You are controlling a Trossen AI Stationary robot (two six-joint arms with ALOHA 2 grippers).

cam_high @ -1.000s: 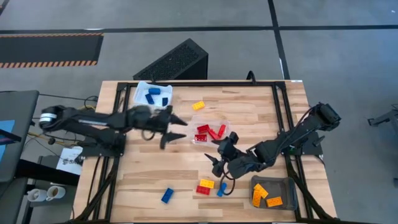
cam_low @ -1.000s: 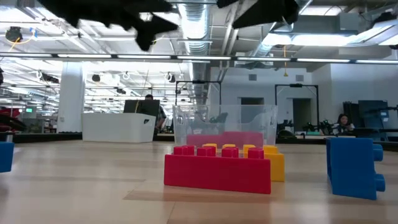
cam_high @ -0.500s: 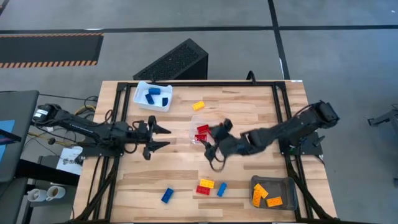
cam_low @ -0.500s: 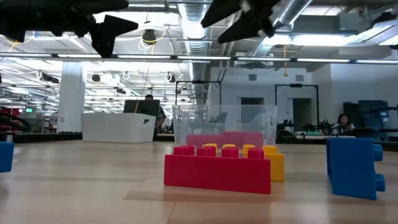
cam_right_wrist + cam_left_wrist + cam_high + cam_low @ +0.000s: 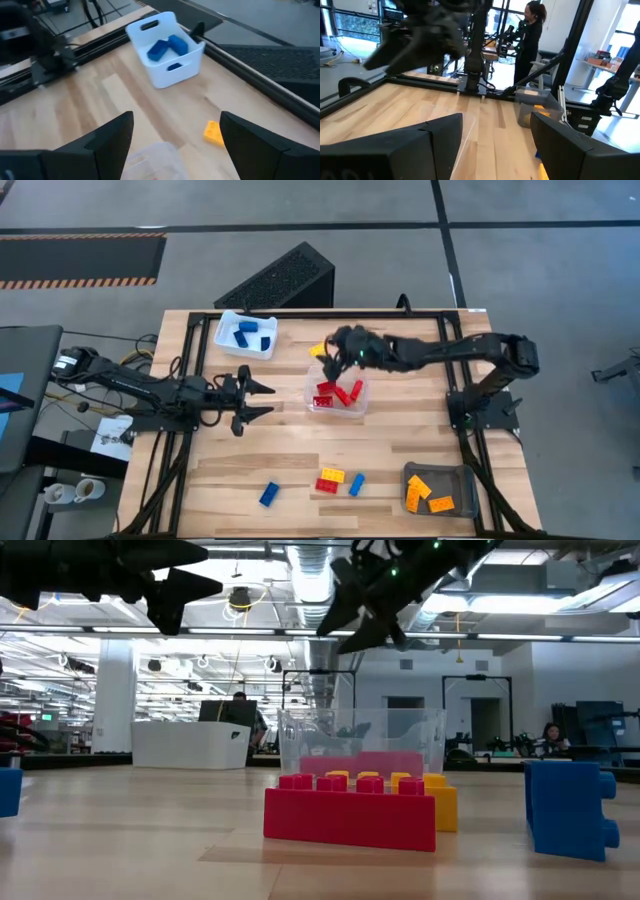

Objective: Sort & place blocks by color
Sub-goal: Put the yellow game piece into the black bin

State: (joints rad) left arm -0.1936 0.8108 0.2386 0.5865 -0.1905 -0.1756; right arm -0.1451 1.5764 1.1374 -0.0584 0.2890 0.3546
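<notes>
Fingers of the right gripper gape wide and empty at upper centre, above a yellow block beside the clear tray. Left gripper, centre-left, waits spread. Risk: a skewed descent could knock that block aside.

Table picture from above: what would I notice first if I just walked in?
Probably the bright red blocks piled in the clear tray at the middle of the table, with the right gripper open just beyond it, near a lone yellow block. Next, the white bin of blue blocks at the far left corner, and the grey tray of orange blocks at the near right.
</notes>
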